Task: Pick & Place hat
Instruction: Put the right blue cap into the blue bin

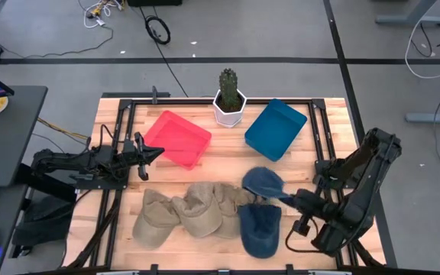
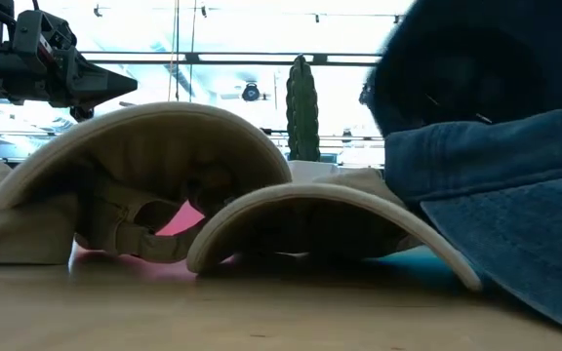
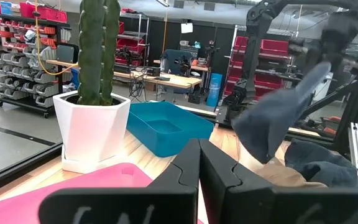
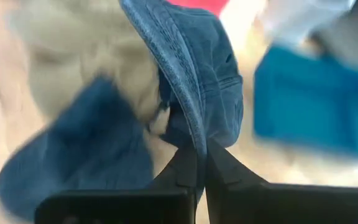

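Note:
Two blue denim caps and several beige caps lie in the near half of the table. One blue cap (image 1: 263, 182) is raised in my right gripper (image 1: 292, 198), which is shut on it; it also shows in the left wrist view (image 3: 277, 119) and the low view (image 2: 476, 78). The second blue cap (image 1: 260, 229) rests on the table just below it, against a beige cap (image 1: 206, 210). Another beige cap (image 1: 153, 218) lies further left. My left gripper (image 1: 156, 151) is shut and holds nothing, hovering at the pink tray's (image 1: 178, 137) left edge. My right gripper pinches the blue cap's brim (image 4: 197, 134) between its two fingers, which meet the brim's edge. It comes from the table's right side, slanting steeply down. The cap is lifted clear of the table, its crown (image 4: 222, 81) hanging beyond the fingers toward the table's middle.
A blue tray (image 1: 275, 128) stands at the far right, a pink tray at the far left. Between them is a cactus in a white pot (image 1: 229, 105). Black rails frame the wooden tabletop (image 1: 228, 160). Bare wood shows between the trays and the caps.

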`<state>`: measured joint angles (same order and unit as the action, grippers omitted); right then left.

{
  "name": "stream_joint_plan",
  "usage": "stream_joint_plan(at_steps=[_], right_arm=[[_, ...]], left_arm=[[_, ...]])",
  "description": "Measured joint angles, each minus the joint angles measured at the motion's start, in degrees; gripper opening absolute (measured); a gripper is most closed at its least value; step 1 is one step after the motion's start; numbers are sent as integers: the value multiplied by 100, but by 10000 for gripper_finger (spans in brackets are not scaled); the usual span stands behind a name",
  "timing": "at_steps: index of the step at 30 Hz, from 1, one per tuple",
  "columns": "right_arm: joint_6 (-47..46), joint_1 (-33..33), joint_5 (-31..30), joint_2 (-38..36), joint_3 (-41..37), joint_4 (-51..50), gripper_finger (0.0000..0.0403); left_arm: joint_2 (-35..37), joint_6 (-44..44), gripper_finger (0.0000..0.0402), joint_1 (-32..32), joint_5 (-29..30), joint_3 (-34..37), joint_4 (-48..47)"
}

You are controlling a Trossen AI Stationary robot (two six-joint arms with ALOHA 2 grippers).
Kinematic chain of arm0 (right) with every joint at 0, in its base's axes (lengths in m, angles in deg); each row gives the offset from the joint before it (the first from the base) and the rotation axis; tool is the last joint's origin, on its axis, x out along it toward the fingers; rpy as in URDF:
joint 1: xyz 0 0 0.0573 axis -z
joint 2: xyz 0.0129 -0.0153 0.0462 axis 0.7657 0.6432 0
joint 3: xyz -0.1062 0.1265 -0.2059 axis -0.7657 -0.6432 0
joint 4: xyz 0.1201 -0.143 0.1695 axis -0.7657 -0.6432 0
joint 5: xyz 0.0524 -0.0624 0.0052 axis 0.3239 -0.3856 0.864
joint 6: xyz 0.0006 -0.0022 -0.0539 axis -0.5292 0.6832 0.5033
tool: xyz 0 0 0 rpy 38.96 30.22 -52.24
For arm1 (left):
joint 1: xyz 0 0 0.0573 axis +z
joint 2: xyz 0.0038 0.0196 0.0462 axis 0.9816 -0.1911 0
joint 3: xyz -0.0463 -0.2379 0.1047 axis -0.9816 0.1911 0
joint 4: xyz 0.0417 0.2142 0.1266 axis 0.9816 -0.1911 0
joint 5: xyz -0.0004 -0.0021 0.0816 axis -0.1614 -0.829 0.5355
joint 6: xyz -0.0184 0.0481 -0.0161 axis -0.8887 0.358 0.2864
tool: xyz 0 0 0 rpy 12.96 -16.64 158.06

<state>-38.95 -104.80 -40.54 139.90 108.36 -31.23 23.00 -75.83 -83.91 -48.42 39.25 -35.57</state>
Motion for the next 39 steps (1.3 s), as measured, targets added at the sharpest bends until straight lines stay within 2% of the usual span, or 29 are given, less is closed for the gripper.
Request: stream_joint_plan(at_steps=[10,15,18,26,31,35,37,39], right_arm=[[914,0,-3292,-47,2,137,2],[1718,0,-4675,-32,-430,1067,2],[1926,0,-4759,-34,-828,1312,2],[565,-78,-4731,-171,-1655,820,2],[253,-142,-4737,-336,-1528,682,1],[-488,30,-4757,-720,-1216,775,1],[-469,154,-4750,-879,-1048,885,1],[-71,308,-4751,-1038,-867,1044,1]], left_arm=[[0,0,5,-2,0,0,0],[0,2,5,-2,0,0,0],[0,2,5,-2,0,0,0],[0,1,5,-1,0,0,1],[0,0,5,0,0,0,1],[0,1,5,-1,0,0,0],[0,1,5,-1,0,0,1],[0,2,5,-2,0,0,2]])
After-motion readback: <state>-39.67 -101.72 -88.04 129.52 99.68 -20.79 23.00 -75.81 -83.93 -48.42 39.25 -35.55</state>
